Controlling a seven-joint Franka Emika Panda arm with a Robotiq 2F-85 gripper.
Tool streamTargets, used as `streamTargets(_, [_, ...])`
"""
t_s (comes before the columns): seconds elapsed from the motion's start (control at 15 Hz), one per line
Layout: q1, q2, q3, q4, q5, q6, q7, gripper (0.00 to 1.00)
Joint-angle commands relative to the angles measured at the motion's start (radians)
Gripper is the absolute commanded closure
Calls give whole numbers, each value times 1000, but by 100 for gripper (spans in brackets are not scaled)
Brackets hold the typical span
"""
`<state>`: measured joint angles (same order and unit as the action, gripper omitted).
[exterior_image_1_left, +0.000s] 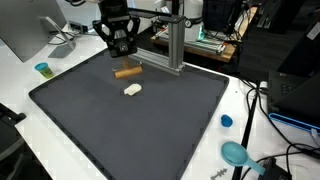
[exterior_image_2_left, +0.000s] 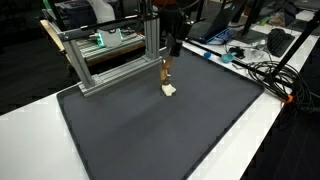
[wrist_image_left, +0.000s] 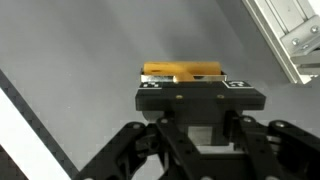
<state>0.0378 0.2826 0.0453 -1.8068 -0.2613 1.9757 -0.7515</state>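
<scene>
Overhead, partly open jaws hold the orange stick (exterior_image_1_left: 126, 72) above the white piece (exterior_image_1_left: 133, 90).

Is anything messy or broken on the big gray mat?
Nothing looks broken or spilled. A brown stick is held in the gripper, and a small white piece lies loose on the gray mat below.

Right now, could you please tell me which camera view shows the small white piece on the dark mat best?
An exterior view shows the white piece whole, apart from the orange stick. In another exterior view it appears smaller, touching the stick's end. The wrist view misses it.
</scene>
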Motion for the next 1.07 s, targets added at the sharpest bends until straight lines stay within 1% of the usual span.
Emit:
streamTargets(0.0, [0, -29, 17, -101, -69, 101, -62, 78])
streamTargets(0.2, [6, -28, 24, -137, -95, 148, -89, 78])
streamTargets(0.33, [12, -21, 30, -136, -117, 150, -107, 78])
streamTargets(0.47, [17, -13, 37, -112, -130, 108, -146, 78])
streamTargets(0.73, [31, 8, 54, -40, -120, -5, -235, 78])
streamTargets(0.87, [27, 23, 58, 11, -83, -18, -229, 78])
streamTargets(0.93, [28, 2, 54, -58, -99, 25, -203, 53])
streamTargets(1.0, [29, 4, 56, -41, -98, 18, -203, 53])
